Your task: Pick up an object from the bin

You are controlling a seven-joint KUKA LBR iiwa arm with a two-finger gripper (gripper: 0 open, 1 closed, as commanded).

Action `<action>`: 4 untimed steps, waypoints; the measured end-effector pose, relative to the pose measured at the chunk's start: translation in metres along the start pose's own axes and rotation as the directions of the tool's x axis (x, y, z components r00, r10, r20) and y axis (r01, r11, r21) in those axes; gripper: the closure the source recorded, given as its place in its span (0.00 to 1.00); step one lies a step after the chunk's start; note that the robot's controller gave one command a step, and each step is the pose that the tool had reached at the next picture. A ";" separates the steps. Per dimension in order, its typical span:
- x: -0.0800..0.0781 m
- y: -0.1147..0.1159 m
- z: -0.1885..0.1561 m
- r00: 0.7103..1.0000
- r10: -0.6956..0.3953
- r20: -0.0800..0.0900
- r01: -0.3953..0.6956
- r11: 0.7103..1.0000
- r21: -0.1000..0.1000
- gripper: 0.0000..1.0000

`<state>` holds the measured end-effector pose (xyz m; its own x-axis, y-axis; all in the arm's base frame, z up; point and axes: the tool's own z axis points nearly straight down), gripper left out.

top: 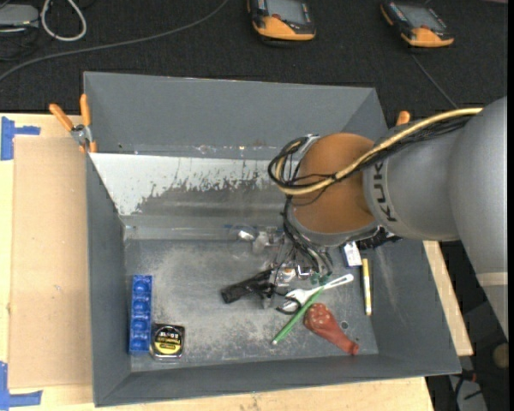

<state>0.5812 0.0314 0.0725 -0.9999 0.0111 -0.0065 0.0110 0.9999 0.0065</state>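
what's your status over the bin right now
Arm's tool down in bin centre, at the black object. Grip unconfirmed. White utensil, green stick, red bulb crowd close by.

Black lettering is seen on the grey arm (445,178), on the link just right of its orange cover (330,187). It is set sideways, and "KUKA" can be read. At the near left of the bin, a yellow label is carried on the face of the black tape measure (166,339), but its print is too small to be read. Screens are shown on the two orange-and-black handheld units (280,15) (417,21) on the far floor, and nothing on them is legible.
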 end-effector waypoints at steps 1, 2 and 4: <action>0.000 0.000 -0.001 1.000 0.002 -0.001 -0.002 1.000 0.000 1.00; 0.000 0.000 -0.001 1.000 0.002 -0.001 -0.002 1.000 0.000 1.00; 0.003 0.000 -0.025 1.000 0.005 -0.012 -0.005 1.000 0.000 1.00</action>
<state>0.5781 0.0315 0.0978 -0.9999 0.0158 0.0051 0.0158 0.9999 0.0066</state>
